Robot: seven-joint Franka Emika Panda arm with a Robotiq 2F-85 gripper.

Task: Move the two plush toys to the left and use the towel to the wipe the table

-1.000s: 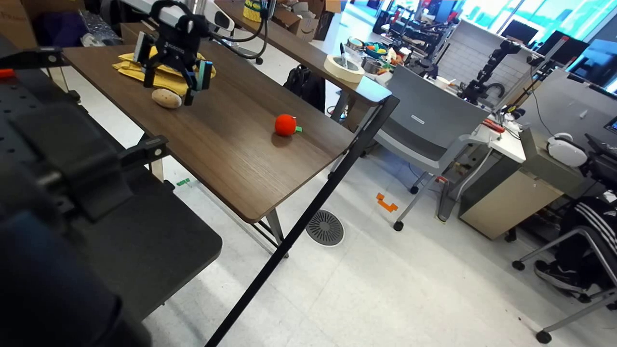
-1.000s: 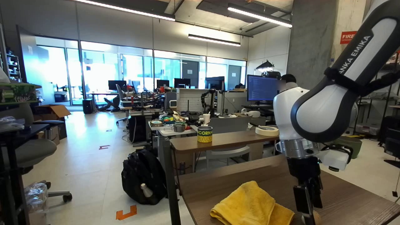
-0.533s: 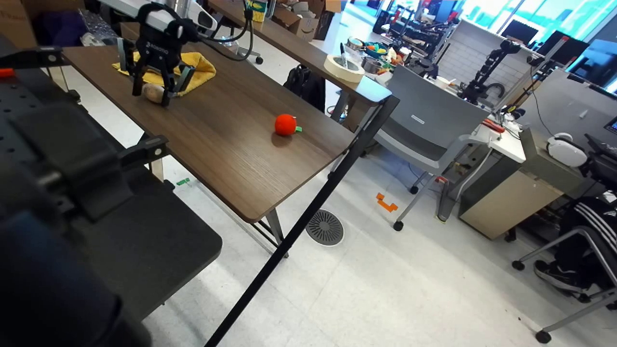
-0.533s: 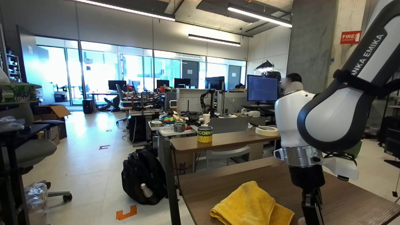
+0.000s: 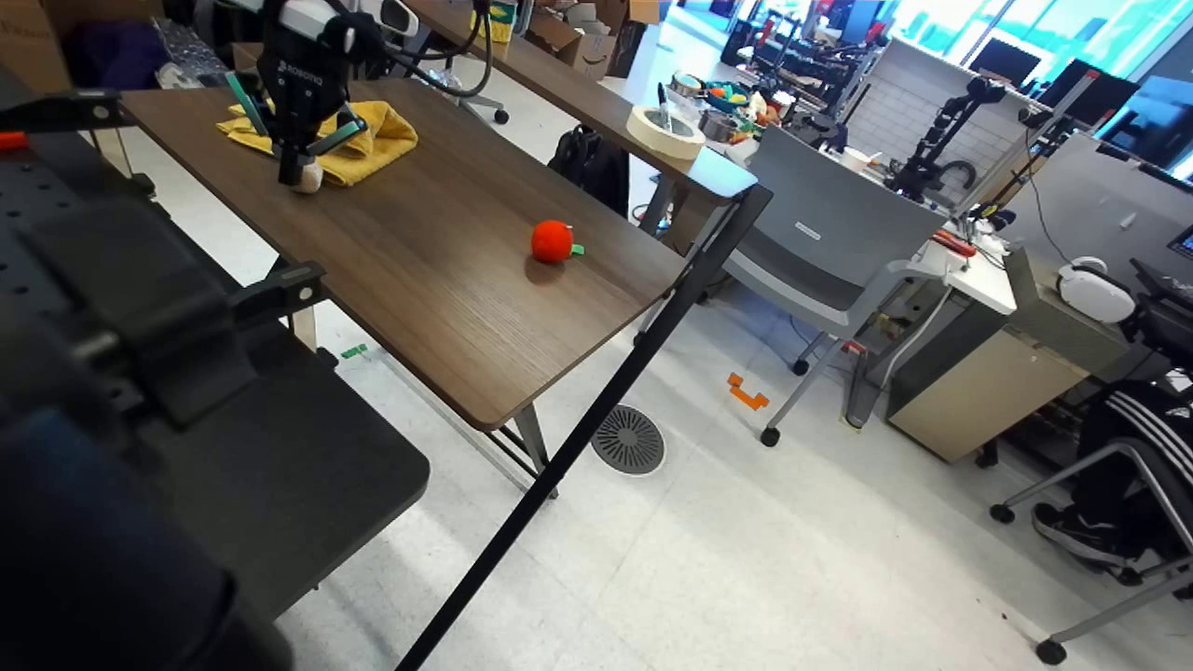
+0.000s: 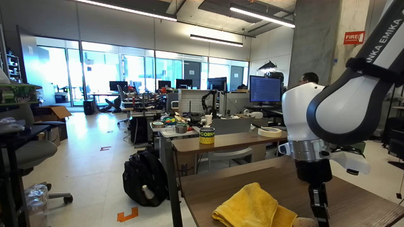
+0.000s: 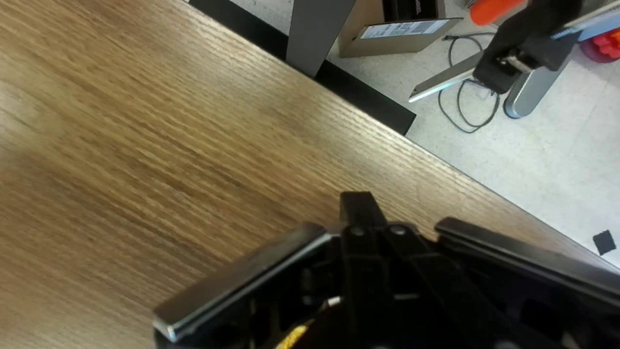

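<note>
The potato-like plush toy [image 5: 308, 180] lies on the table, right behind my gripper [image 5: 291, 175] in this exterior view and partly covered by it. From the opposite side, the plush [image 6: 304, 222] shows between the towel and my gripper [image 6: 322, 222], at the frame's bottom. Both fingers of the gripper [image 7: 362, 208] are together, low over the wood, with nothing visible between them. A round red plush toy [image 5: 552, 241] sits farther along the table. The folded yellow towel [image 6: 249, 205] lies close by; the towel [image 7: 292, 336] appears as a sliver through the gripper in the wrist view.
The brown table [image 5: 438, 308] ends in an edge near the gripper in the wrist view. A raised shelf [image 6: 189, 145] along the table bears a corn can [image 6: 206, 135] and a tape roll [image 6: 269, 132]. A black post [image 5: 596, 419] rises at the table's end.
My gripper has moved level beside the potato-like plush and its fingers have gone from open to shut. The plush has shifted slightly toward the towel. Red plush and towel have stayed put.
</note>
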